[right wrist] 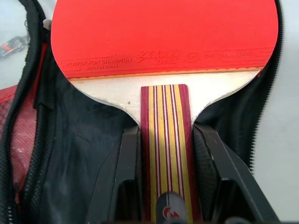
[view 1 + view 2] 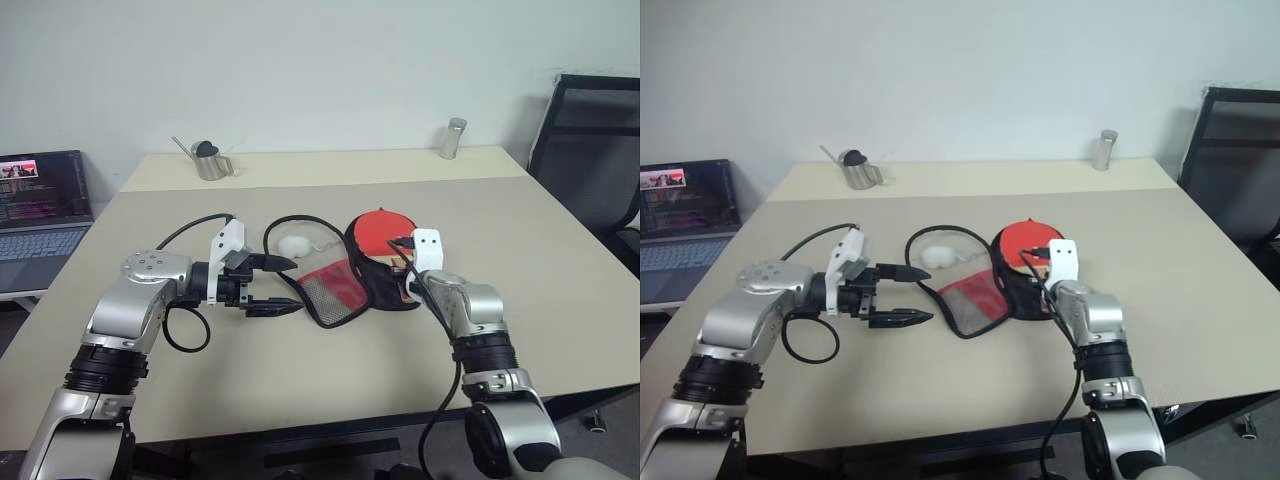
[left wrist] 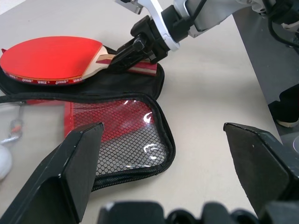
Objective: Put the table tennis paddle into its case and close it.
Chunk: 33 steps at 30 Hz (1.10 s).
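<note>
Where gripped, paddle (image 1: 164, 32) handle striped.

Office or lab room; beige table (image 2: 560, 260); open laptop (image 2: 42, 205); black mesh chair (image 2: 590, 150); plain wall (image 2: 320, 60)

Even indoor light, soft shadows, mesh glare

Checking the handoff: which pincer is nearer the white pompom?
Left. The left pincer hangs open just beside the pompom, apart from it. The right pincer is across the open case, shut on the paddle handle.
</note>
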Each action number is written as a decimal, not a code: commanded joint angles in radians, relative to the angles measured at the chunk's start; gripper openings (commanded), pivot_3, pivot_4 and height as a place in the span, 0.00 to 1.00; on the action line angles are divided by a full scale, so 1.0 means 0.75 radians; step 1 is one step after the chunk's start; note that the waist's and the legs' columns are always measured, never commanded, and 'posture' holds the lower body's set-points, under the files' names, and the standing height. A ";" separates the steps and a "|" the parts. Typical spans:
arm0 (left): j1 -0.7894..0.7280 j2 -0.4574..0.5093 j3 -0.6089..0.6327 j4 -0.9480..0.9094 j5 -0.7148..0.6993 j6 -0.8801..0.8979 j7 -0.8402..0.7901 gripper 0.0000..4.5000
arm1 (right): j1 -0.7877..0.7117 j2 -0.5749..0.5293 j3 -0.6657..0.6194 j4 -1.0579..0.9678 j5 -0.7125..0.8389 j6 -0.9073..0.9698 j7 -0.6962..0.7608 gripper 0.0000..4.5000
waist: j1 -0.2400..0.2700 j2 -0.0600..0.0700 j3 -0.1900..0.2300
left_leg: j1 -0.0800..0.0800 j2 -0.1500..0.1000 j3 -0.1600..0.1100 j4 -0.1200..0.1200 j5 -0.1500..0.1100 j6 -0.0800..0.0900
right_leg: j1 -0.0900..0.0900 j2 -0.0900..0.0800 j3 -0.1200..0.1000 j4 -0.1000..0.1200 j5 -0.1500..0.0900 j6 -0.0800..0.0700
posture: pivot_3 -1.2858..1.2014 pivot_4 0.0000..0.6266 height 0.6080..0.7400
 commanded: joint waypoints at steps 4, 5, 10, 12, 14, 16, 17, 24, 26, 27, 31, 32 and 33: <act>-0.016 0.020 0.034 -0.034 -0.017 -0.002 0.006 1.00 | -0.070 0.001 0.004 0.017 -0.019 -0.075 -0.028 0.25 | 0.000 0.000 0.000 | 0.000 0.000 0.000 0.000 0.000 0.000 | 0.000 0.000 0.000 0.000 0.000 0.000 | 0.52 0.24 1.00; -0.016 0.021 0.034 -0.033 -0.016 -0.002 0.007 1.00 | -0.069 0.005 0.002 0.012 -0.016 -0.075 -0.031 0.33 | 0.000 0.000 0.000 | 0.000 0.000 0.000 0.000 0.000 0.000 | 0.000 0.000 0.000 0.000 0.000 0.000 | 0.52 0.24 1.00; -0.006 0.023 0.039 -0.027 -0.014 0.006 0.020 1.00 | -0.052 0.035 -0.003 -0.054 -0.007 -0.061 -0.056 0.68 | 0.000 0.000 0.000 | 0.000 0.000 0.000 0.000 0.000 0.000 | 0.000 0.000 0.000 0.000 0.000 0.000 | 0.52 0.24 1.00; -0.003 0.020 0.045 -0.018 -0.013 0.007 0.036 1.00 | -0.035 0.049 0.018 -0.102 -0.011 -0.052 -0.057 0.82 | 0.000 0.000 0.000 | 0.000 0.000 0.000 0.000 0.000 0.000 | 0.000 0.000 0.000 0.001 0.000 0.000 | 0.52 0.24 1.00; 0.006 0.019 0.052 -0.018 -0.015 0.009 0.053 1.00 | -0.014 0.051 0.051 -0.181 -0.019 -0.038 -0.047 0.98 | 0.000 0.000 0.000 | 0.000 0.000 0.000 0.000 0.000 0.000 | 0.000 0.000 0.001 0.001 0.000 0.000 | 0.52 0.24 1.00; 0.022 0.020 0.067 -0.012 -0.012 0.011 0.084 1.00 | 0.004 0.045 0.055 -0.298 0.006 0.025 -0.033 0.98 | 0.000 0.000 0.000 | 0.000 0.000 -0.001 0.000 0.000 0.000 | 0.000 0.000 0.001 0.001 0.000 0.000 | 0.52 0.24 1.00; 0.031 0.023 0.078 0.000 -0.007 0.008 0.104 1.00 | 0.017 0.035 0.050 -0.375 0.039 0.081 -0.008 0.98 | 0.000 0.000 0.000 | 0.000 0.000 0.000 0.000 0.000 0.000 | 0.000 0.000 0.001 0.001 0.000 0.000 | 0.52 0.24 1.00; 0.095 0.041 0.138 0.135 0.045 -0.060 0.196 1.00 | 0.129 -0.260 0.104 -0.827 0.258 0.294 0.355 0.98 | 0.003 0.000 0.000 | 0.000 0.000 -0.001 0.001 0.000 0.000 | 0.000 0.000 0.001 0.001 0.000 0.000 | 0.52 0.24 1.00; 0.097 0.046 0.131 0.202 0.078 -0.110 0.202 1.00 | 0.153 -0.402 0.117 -0.914 0.328 0.274 0.517 0.98 | 0.007 0.000 0.000 | 0.000 0.000 -0.001 0.001 0.000 0.000 | 0.000 0.000 -0.001 0.000 0.000 0.000 | 0.52 0.24 1.00; 0.093 0.046 0.125 0.238 0.096 -0.137 0.206 1.00 | 0.163 -0.471 0.125 -0.939 0.349 0.219 0.605 0.98 | 0.007 0.000 0.000 | 0.000 0.000 -0.001 0.001 0.000 0.000 | 0.000 0.000 -0.001 0.000 0.000 0.000 | 0.52 0.24 1.00; 0.061 0.032 0.088 0.381 0.181 -0.249 0.227 1.00 | 0.153 -0.633 0.061 -0.942 0.482 0.196 0.818 0.98 | 0.009 0.000 0.000 | 0.000 0.000 -0.001 0.001 0.000 0.000 | 0.000 0.000 -0.003 0.000 0.000 0.000 | 0.52 0.24 1.00; 0.051 0.025 0.081 0.411 0.197 -0.270 0.228 1.00 | 0.143 -0.658 0.038 -0.936 0.527 0.218 0.857 0.98 | 0.009 0.000 0.000 | 0.000 0.001 0.000 0.001 0.000 0.000 | 0.000 0.000 -0.003 0.000 0.000 0.000 | 0.52 0.24 1.00; 0.038 0.015 0.077 0.441 0.208 -0.285 0.232 1.00 | 0.136 -0.679 0.015 -0.934 0.566 0.229 0.889 0.98 | 0.010 0.000 0.000 | 0.000 0.000 0.000 0.001 0.000 0.000 | 0.000 0.000 -0.003 0.000 0.000 0.000 | 0.52 0.24 1.00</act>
